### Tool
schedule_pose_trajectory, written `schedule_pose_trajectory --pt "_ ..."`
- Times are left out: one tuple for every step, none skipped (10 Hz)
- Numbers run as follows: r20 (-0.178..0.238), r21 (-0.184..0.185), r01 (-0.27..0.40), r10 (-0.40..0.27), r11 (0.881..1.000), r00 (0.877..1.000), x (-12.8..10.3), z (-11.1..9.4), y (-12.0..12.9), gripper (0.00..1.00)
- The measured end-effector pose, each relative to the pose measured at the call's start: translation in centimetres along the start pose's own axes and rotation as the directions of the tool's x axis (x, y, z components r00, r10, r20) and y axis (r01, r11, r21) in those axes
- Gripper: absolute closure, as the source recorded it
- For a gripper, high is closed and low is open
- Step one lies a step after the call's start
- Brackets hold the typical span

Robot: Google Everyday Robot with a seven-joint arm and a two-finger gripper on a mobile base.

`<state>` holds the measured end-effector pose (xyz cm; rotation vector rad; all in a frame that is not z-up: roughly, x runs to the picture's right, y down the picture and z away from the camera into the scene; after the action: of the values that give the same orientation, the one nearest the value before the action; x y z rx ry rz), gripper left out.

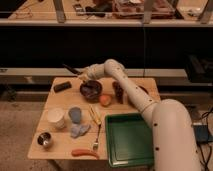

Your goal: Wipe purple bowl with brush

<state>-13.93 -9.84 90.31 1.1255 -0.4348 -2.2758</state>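
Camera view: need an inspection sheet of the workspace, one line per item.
Surface: wooden table, crowded.
Job's things: purple bowl at back; brush angled up behind it, at the gripper.
Clutter: orange fruit, green tray, steel bowl, white cup, fork, black block.
Grippers: gripper above the purple bowl's far rim.
Cables: black ones at the right edge.
Surroundings: shelving behind.
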Motion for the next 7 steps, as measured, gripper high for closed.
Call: schedule_pose_trajectory --pt "0.008 0.007 -0.002 0.002 1.000 1.000 -0.2 -0.5 -0.4 1.00" --pt "0.024 0.014 -0.003 0.003 1.000 1.000 -0.4 -1.2 -0.6 1.00" --pt "0.035 0.009 -0.005 0.004 1.000 0.999 -0.7 -2.0 -0.3 1.00" --pt "0.045 0.000 -0.006 0.006 1.000 0.999 -1.1 -2.7 -0.1 1.00" --pt "0.055 -0.014 -0.005 0.006 1.000 0.998 -1.2 -3.2 0.3 1.00" --pt "0.062 -0.027 -0.003 0.005 1.000 0.998 -1.3 -3.3 0.7 1.00" --pt "0.065 -0.038 -0.006 0.008 0.999 0.998 -1.5 -3.5 1.3 1.00"
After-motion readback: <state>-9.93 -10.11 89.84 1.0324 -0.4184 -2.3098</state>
